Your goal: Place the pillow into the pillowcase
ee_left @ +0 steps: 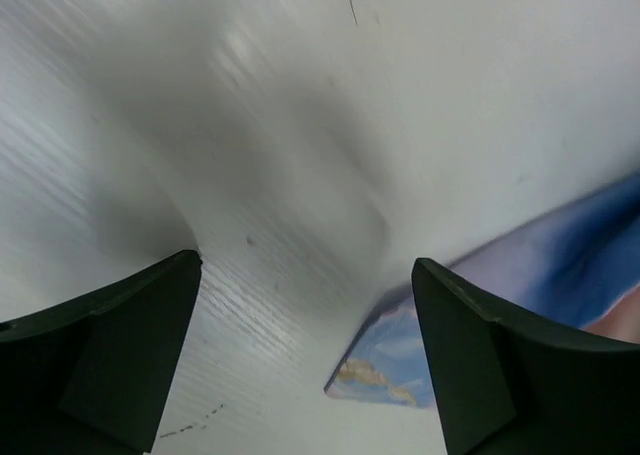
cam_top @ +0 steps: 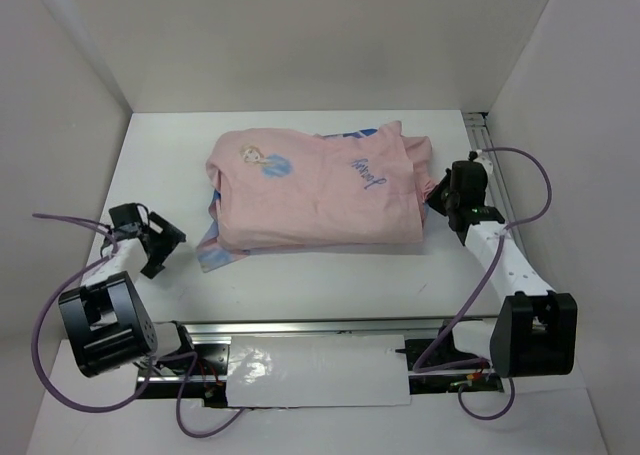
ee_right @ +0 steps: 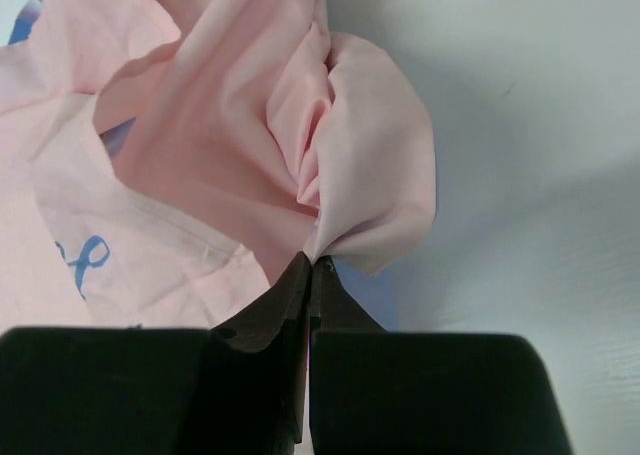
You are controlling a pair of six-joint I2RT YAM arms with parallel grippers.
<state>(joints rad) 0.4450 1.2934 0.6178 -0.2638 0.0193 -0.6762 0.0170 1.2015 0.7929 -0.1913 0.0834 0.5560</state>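
The pillowcase (cam_top: 315, 190) lies plump in the middle of the table, pale pink side up with small prints, blue showing at its near left corner (cam_top: 212, 258) and back edge. The pillow is hidden from view. My right gripper (cam_top: 436, 192) is at the pillowcase's right end, shut on a pinch of pink fabric (ee_right: 345, 190); its jaws meet at the fold in the right wrist view (ee_right: 311, 265). My left gripper (cam_top: 165, 247) is open and empty, just left of the blue corner, which shows between its fingers (ee_left: 395, 360).
White walls enclose the table on the left, back and right. A metal rail (cam_top: 490, 170) runs along the right edge beside the right arm. A white plate (cam_top: 320, 370) covers the rail between the arm bases at the near edge.
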